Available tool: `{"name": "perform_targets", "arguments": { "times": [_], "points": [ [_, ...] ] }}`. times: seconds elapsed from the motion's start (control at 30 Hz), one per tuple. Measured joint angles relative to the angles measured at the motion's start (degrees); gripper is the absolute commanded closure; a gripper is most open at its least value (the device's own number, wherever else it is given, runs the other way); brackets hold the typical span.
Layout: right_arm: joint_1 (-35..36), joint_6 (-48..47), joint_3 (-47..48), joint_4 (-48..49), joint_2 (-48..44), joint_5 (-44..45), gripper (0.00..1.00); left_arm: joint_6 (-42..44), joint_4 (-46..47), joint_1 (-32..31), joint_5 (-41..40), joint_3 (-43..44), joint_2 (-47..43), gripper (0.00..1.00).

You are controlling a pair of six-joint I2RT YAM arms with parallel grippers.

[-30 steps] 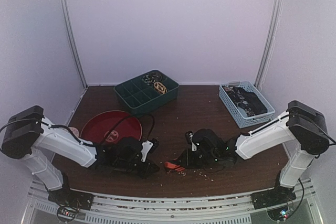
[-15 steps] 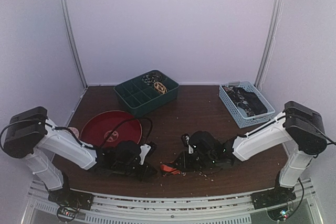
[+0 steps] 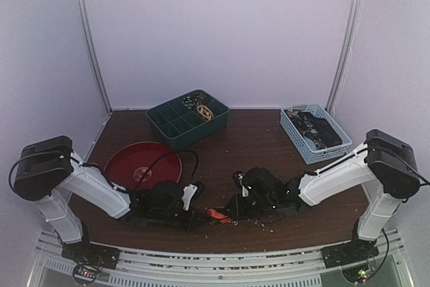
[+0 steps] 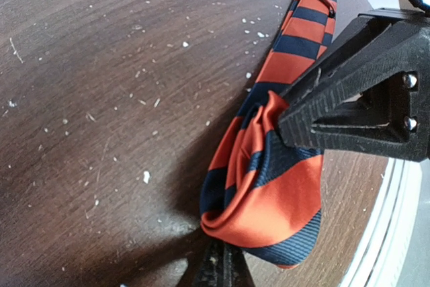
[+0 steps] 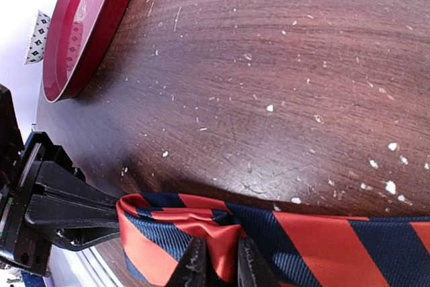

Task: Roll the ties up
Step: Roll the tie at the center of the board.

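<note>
Tie [image 4: 269,199] near the table [image 4: 101,99] front edge, coiled end clamped in my left claw [image 4: 255,189], my right claw [image 5: 220,261] pinched on the fold beside it. I should turn slowly, edges aligned, band taut.

we see a dark brown wooden table [image 3: 255,139], flecked with pale crumbs [image 4: 146,177], boxed in by plain white walls [image 3: 215,31] on the left, far and right sides. slim metal posts [image 3: 92,45] stand at both far corners. soft, even, faintly lilac light falls throughout.
</note>
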Motion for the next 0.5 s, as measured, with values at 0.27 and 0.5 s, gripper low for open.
{"name": "perform_targets", "arguments": {
  "times": [0.27,0.5],
  "points": [
    [-0.48,-0.22,-1.53,0.92,-0.87,0.04,0.79,0.04,-0.35,0.0,0.02,0.7,0.07,1.0],
    [-0.72,-1.14,-1.9,0.61,-1.73,0.72,0.85,0.44,-0.94,0.0,0.31,3.21,0.04,1.0]
  ]
}}
